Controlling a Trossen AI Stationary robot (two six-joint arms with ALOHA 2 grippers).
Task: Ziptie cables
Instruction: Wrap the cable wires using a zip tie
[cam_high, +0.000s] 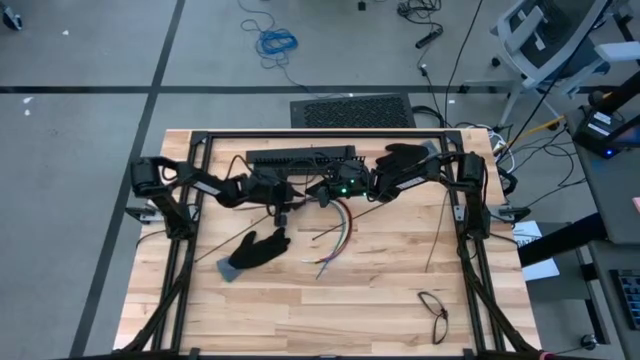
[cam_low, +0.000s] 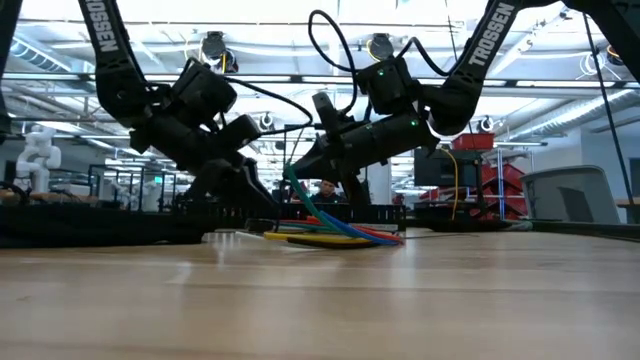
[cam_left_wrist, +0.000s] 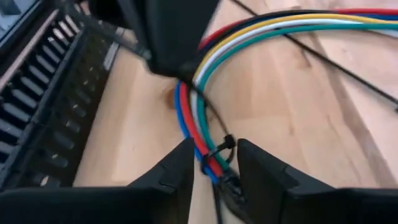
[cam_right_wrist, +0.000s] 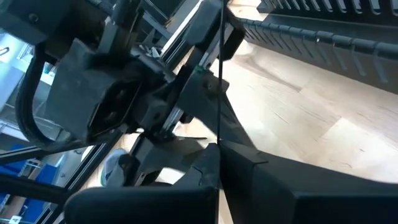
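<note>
The cables, a curved bundle of red, blue, white, yellow and green, lie at the table's centre, toward twelve o'clock. The left gripper straddles them, fingers parted; the right gripper is pressed together on a thin black strip.

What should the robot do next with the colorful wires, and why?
Probably close the left gripper on the zip tie and pull it snug. Its fingers sit on either side of the tie, which already loops around the cables. The right gripper, shut on a thin black strip, seems to steady things.
</note>
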